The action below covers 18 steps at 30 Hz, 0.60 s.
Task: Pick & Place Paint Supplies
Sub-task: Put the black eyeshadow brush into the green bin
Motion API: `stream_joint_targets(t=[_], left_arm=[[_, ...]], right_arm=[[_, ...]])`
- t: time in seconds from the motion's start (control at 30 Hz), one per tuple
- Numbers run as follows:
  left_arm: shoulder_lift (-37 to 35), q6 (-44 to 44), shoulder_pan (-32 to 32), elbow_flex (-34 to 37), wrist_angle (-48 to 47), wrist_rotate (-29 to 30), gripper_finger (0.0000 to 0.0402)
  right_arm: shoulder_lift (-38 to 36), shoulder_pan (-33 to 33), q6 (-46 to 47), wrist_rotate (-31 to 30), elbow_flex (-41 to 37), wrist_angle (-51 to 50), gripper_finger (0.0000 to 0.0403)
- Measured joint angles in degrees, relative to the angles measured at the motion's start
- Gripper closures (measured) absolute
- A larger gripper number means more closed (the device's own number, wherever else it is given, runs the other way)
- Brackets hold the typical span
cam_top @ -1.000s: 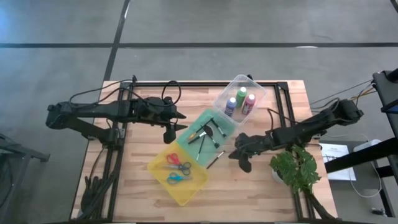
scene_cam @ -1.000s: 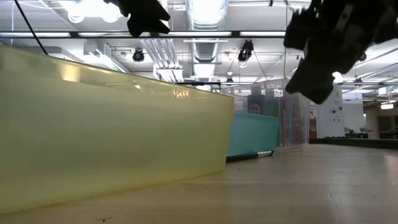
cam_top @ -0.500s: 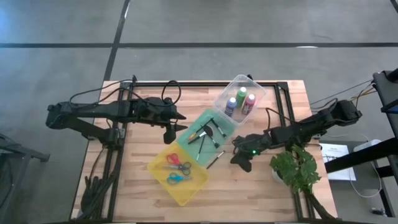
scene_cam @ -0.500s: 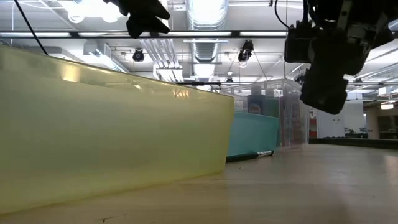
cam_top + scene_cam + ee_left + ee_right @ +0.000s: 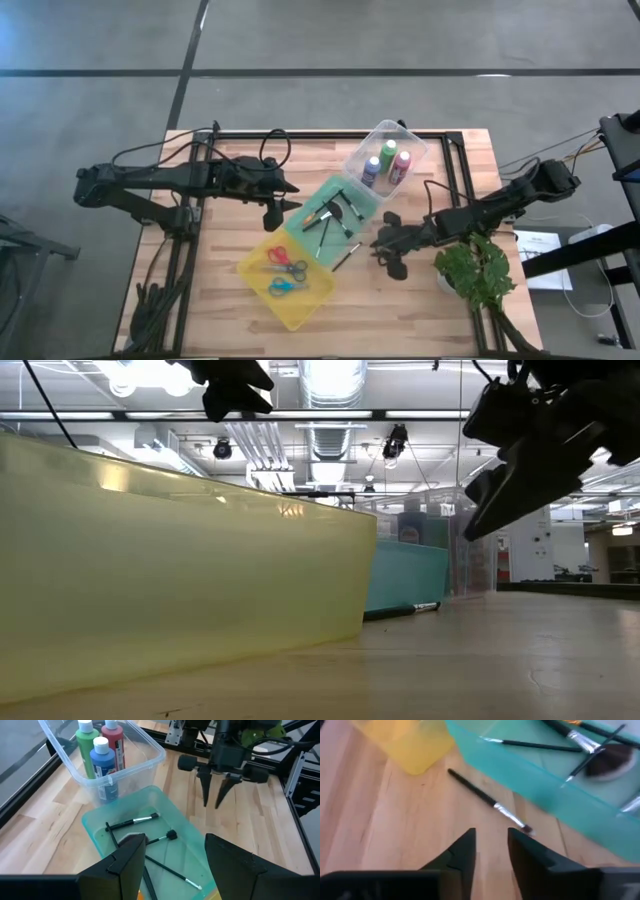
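Observation:
One thin dark-handled brush [image 5: 345, 259] lies flat on the wood beside the green bin [image 5: 362, 200], its bristle end nearest my right gripper [image 5: 491, 834]. That gripper hovers open just right of the brush [image 5: 485, 797], fingers pointing down, touching nothing. Several more brushes [image 5: 132, 822] lie in the green bin. My left gripper [image 5: 175, 840] hangs half open above that bin's left side [image 5: 288, 206]. Green [image 5: 387, 152], pink-red [image 5: 402, 165] and blue [image 5: 371, 170] bottles stand in the clear bin. Red [image 5: 285, 262] and blue scissors [image 5: 288, 287] lie in the yellow bin.
The clear bin [image 5: 416, 148], green bin and yellow bin [image 5: 250, 265] stand in a slanted row across the table's middle. A leafy plant [image 5: 478, 272] stands at the right edge beside my right arm. Bare wood lies right of the loose brush and along the near edge.
My right gripper has stayed above the same spot near the loose brush but has turned about its wrist, its fingers still tilted in the low view. The left arm and all supplies have kept still.

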State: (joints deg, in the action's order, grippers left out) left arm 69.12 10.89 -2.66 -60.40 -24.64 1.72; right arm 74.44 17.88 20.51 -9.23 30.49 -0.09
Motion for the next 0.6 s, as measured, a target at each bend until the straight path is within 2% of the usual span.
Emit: stream_joint_targets(t=[0.17,0.3,0.4,0.6], left_arm=[[-0.02,1.18,0.0,0.0,0.0,-0.01,0.0189],[-0.02,1.39,0.0,0.0,0.0,0.0,0.0189],[-0.02,1.39,0.0,0.0,0.0,0.04,0.0189],[-0.02,1.36,-0.02,0.0,0.0,0.22,0.0189]], right_arm=[[0.69,-0.02,0.03,-1.47,-0.53,0.85,0.034],[2.33,0.0,2.58,-1.17,-0.81,1.16,0.0348],[3.73,0.0,4.14,-0.17,-0.82,2.6,0.0333],[6.82,0.16,5.83,0.26,-0.86,4.61,0.0253]])
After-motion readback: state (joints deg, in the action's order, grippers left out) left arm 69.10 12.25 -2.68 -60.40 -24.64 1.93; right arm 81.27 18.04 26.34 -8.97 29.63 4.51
